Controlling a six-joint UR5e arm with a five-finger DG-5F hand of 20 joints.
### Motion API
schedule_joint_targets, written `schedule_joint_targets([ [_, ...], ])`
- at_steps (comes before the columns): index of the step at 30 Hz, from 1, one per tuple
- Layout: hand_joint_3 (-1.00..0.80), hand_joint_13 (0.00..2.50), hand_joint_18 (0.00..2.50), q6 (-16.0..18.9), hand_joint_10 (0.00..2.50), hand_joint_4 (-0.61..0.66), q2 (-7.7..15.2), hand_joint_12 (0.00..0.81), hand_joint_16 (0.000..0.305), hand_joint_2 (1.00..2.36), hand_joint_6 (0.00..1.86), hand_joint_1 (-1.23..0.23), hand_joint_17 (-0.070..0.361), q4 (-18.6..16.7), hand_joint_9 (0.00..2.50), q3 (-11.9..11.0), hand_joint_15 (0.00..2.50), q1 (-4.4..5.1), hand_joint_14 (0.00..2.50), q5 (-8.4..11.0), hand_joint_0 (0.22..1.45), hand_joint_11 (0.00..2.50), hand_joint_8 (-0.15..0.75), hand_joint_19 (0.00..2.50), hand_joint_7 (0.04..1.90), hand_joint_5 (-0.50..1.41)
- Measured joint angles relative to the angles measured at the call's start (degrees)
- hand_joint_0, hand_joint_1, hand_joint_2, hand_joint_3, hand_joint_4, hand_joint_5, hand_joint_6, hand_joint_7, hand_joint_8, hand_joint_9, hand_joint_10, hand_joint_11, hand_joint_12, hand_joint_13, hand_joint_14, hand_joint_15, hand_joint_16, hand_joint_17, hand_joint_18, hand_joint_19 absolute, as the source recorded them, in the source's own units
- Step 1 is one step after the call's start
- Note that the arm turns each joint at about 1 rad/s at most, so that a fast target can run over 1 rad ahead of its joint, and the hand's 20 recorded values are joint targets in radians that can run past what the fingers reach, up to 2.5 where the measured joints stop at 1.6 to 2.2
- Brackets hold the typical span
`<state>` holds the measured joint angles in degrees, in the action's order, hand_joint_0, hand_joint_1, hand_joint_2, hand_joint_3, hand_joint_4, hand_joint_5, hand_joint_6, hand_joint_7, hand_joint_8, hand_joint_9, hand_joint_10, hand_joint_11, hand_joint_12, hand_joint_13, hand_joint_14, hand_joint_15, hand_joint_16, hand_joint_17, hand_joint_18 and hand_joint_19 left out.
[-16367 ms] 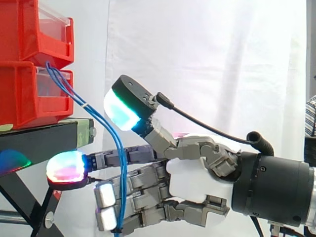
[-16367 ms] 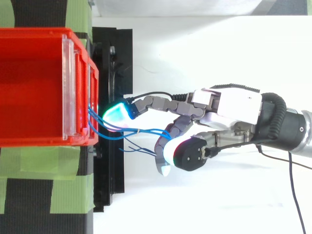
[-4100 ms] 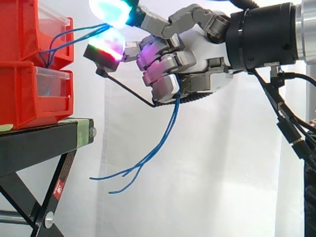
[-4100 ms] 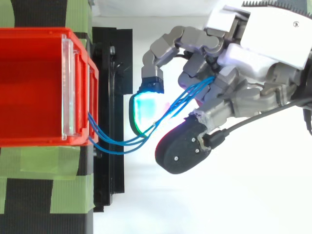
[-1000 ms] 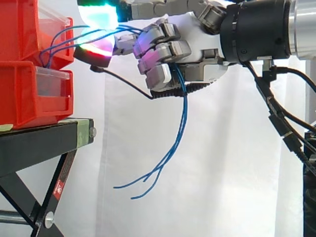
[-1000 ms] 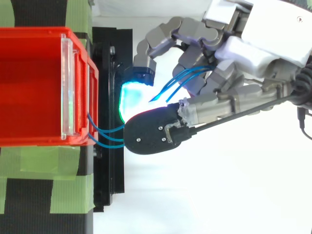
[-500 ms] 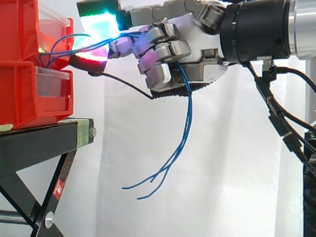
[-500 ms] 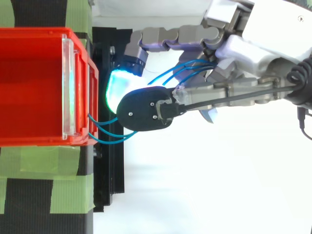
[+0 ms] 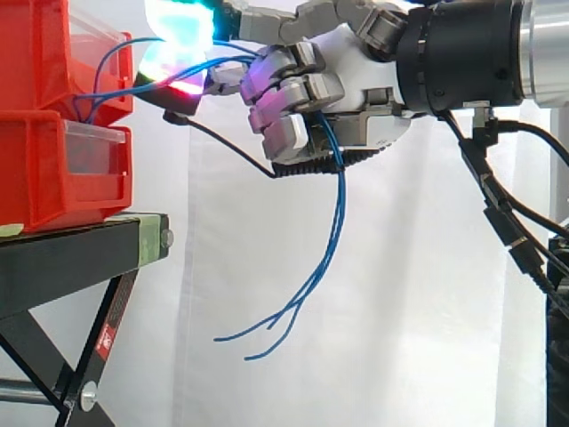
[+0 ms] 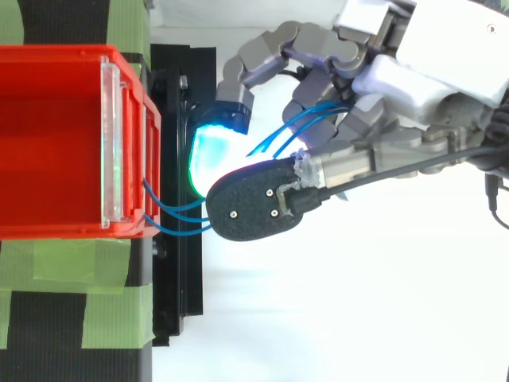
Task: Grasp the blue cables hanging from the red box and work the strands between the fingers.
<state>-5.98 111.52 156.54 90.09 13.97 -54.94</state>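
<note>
1. At the left of the side view, two red bins sit stacked on a black stand (image 9: 71,258): the upper red bin (image 9: 36,53) on the lower red bin (image 9: 44,178).
2. From above, the upper bin's clear front panel (image 10: 111,143) stands upright at its open end. What lies behind the lower bin's clear front cannot be made out.
3. Blue cables (image 9: 339,213) come out at the bins' front, where the upper bin meets the lower.
4. They rise rightward into the robot hand (image 9: 356,71), which is level with the upper bin.
5. The robot hand is closed on the blue cables. Its curled fingers enclose the strands, and glowing fingertips (image 9: 178,22) pinch them just beside the bin.
6. Below the fingers the loose ends hang free before the white curtain (image 9: 400,294), splaying apart.
7. Green tape (image 10: 71,263) crosses the stand's top.
</note>
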Motion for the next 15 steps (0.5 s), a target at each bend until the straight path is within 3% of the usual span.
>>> schedule_joint_targets([
  [2,-0.57,1.97,2.5,-0.1,2.5,0.25,0.0,0.681,0.225,1.02,1.43,-0.71,0.168,0.0,1.85,0.0,1.63,0.05,2.5,0.0,0.9,2.5,0.491,0.87,0.97,-0.01],
  [4,-0.71,1.97,2.5,-0.1,2.5,0.25,0.0,0.681,0.225,1.01,1.42,-0.69,0.168,0.0,1.85,0.0,1.63,0.07,2.5,0.0,0.9,2.5,0.491,0.87,1.02,0.03],
  [13,-0.67,1.97,2.5,-0.1,2.5,0.22,0.0,0.681,0.225,1.01,1.41,-0.67,0.168,0.0,1.85,0.0,1.63,0.1,2.5,0.01,0.88,2.5,0.491,0.87,1.08,0.13],
  [15,-0.68,1.97,2.5,-0.1,2.5,0.23,0.0,0.681,0.225,1.01,1.34,-0.67,0.168,0.0,1.85,0.0,1.63,0.11,2.5,0.0,0.86,2.5,0.491,0.87,1.08,0.13],
])
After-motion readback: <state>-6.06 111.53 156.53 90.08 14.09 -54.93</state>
